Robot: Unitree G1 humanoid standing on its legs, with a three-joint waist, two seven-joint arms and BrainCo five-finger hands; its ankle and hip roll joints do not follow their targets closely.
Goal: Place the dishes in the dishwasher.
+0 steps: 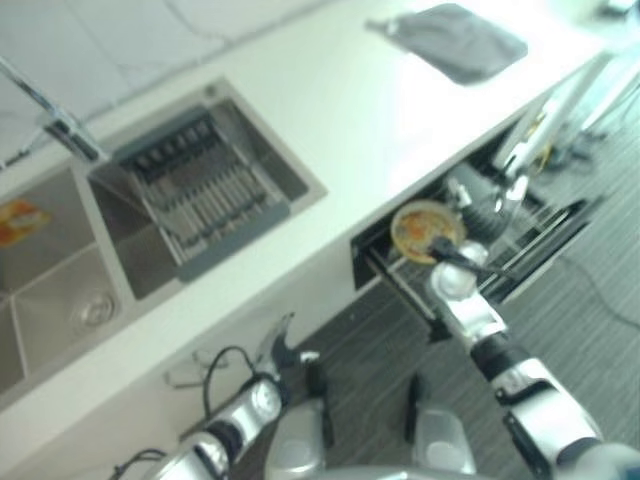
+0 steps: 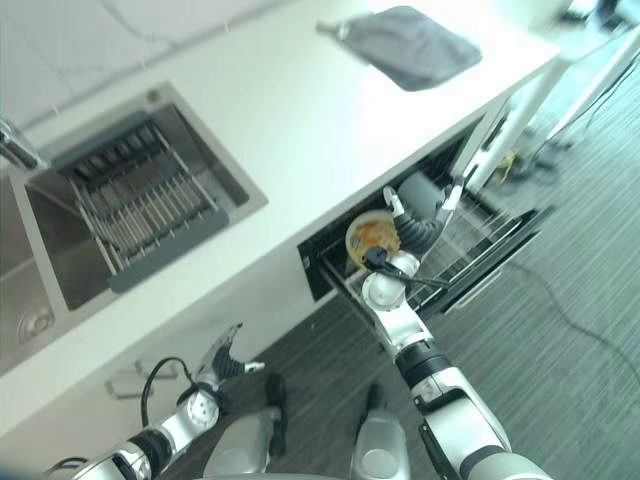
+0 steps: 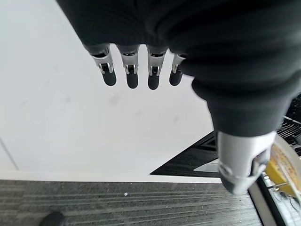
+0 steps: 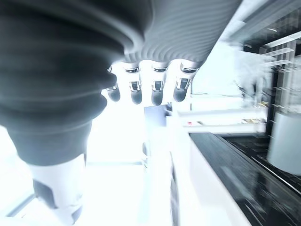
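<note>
White worktop (image 1: 330, 110) with a sink (image 1: 60, 290) at its left end, dishwasher rack (image 2: 470, 250) pulled out under the front edge. The plate (image 2: 372, 236) stands in the rack's left end, and the right hand (image 2: 395, 262), fingers relaxed and holding nothing, is right by it. The left hand (image 2: 225, 362) hangs open, well off by the cabinet front.

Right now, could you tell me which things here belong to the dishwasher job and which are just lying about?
Job:
- plate standing in the rack
- dishwasher rack, pulled out
- right hand above the rack

Lying about:
- grey cloth on the counter
- drying rack in the sink
</note>
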